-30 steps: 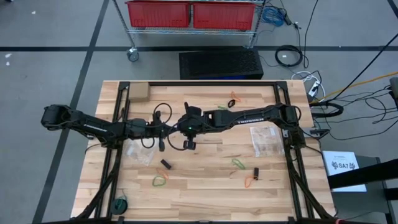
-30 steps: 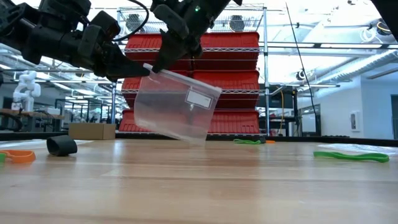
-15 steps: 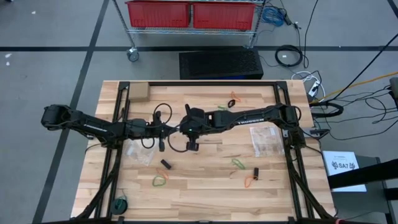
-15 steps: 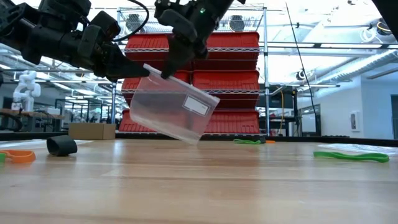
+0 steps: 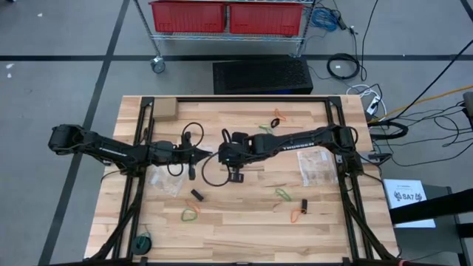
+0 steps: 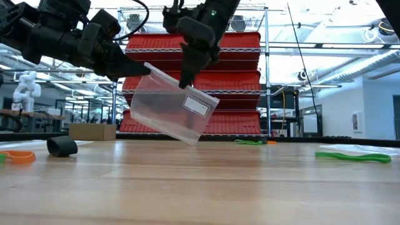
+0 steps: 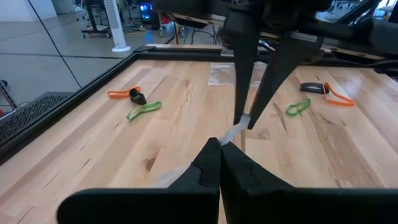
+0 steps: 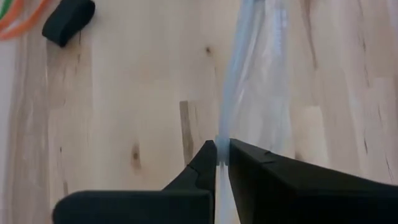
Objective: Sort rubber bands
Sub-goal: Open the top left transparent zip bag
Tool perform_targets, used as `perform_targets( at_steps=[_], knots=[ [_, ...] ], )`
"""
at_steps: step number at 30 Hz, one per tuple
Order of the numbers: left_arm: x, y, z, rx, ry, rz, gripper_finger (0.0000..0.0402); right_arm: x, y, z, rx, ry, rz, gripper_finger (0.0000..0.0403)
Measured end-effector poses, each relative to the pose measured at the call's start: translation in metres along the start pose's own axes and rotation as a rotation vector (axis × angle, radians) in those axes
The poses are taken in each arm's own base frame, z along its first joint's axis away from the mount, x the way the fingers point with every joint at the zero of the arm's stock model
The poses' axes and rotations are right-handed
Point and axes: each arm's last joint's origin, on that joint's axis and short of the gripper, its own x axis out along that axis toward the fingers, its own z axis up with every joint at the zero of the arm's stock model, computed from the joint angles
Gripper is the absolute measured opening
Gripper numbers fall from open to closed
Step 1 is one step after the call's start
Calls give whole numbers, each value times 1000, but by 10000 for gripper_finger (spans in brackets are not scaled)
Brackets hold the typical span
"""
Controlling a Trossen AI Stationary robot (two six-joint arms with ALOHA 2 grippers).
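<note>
Low view: green, orange and black rubber bands lie scattered on the wooden table, while the left gripper and right gripper each pinch the top edge of a clear zip bag hanging tilted above it.

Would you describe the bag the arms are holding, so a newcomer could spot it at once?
Look above the middle of the wooden table, where the two arms meet. The clear bag hangs tilted there, off the wood, pinched at its top edge by both tools. The other clear bags lie flat on the table.
</note>
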Motion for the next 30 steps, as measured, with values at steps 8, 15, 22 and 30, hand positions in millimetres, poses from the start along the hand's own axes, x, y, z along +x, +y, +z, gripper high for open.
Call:
perform_targets(
  at_steps=[8,15,22,30],
  knots=[
    [0,0,0,-9,-2,0,0,-1,3,-5,-10,48,0,8],
    [0,0,0,-9,0,0,0,-1,3,-9,-6,90,-3,8],
    [0,0,0,-9,3,1,0,-2,5,-14,-14,136,-5,8],
    [0,0,0,-9,3,4,0,-3,7,-18,-18,178,-8,8]
  ],
)
